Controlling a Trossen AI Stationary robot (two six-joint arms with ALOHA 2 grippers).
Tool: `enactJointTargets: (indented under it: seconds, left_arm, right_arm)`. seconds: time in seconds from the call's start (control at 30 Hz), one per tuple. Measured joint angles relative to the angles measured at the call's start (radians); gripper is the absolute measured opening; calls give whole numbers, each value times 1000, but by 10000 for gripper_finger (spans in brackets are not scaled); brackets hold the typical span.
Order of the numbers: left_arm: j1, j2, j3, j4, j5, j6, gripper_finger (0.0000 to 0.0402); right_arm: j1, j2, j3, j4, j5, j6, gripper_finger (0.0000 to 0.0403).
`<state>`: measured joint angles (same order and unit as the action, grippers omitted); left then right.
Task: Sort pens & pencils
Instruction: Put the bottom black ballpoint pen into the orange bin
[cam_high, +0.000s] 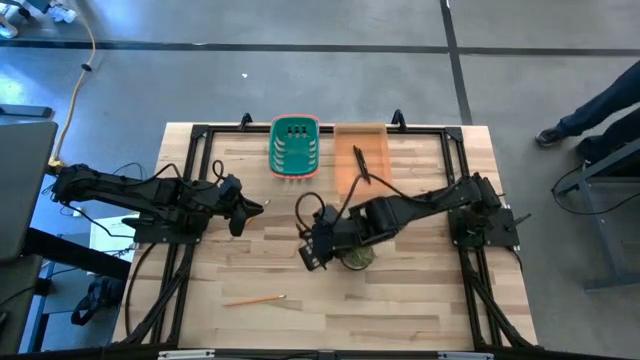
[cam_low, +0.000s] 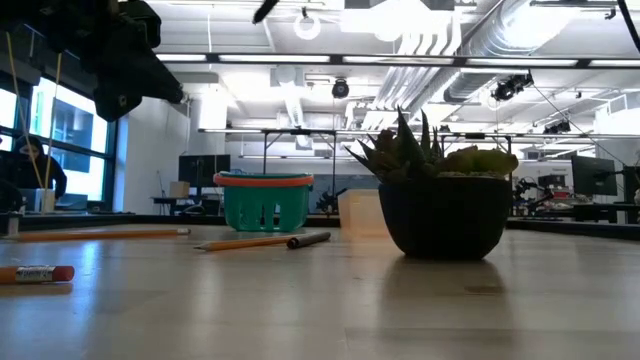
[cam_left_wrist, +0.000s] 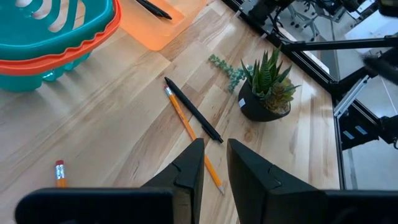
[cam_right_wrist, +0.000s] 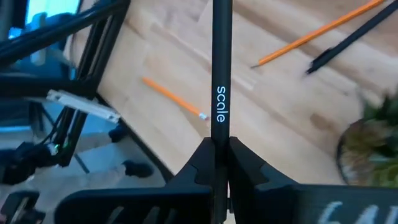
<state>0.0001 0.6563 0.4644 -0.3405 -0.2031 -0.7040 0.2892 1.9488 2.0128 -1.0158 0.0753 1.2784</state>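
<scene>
Pale wooden butcher-block table (cam_high: 420, 300) w/ black frame. Left claw (cam_left_wrist: 214, 163) hovers mid-left, fingers slightly apart, empty. Thin orange-tan pencil (cam_left_wrist: 189, 132) lies touching slim black pen (cam_left_wrist: 193, 110) near centre. Right claw (cam_right_wrist: 221, 155) sits by potted succulent (cam_left_wrist: 266, 89), clamped on another black pen (cam_right_wrist: 221, 74).

The table (cam_high: 400, 290) is pale, matt butcher-block wood. The teal basket (cam_left_wrist: 56, 37) at 12 o'clock looks like glossy plastic. The pen (cam_right_wrist: 221, 74) is smooth matt black.

Teal basket (cam_high: 294, 146), orange tray (cam_high: 361, 160), potted succulent (cam_left_wrist: 266, 93)
</scene>
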Motion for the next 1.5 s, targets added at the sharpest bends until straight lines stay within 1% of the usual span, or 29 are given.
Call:
enactJointTargets:
  seconds: [0.33,0.63,1.2,1.5]
  left_arm:
    - [0,0,0,0,0,0,58]
    - [0,0,0,0,0,0,58]
    - [0,0,0,0,0,4,58]
    - [0,0,0,0,0,0,58]
  right_arm:
    - [-94,0,84,-131,0,-82,0]
    - [-170,0,132,-201,0,-117,0]
    - [-242,0,135,-314,-16,-141,0]
    - [-332,0,135,-404,-19,-135,0]
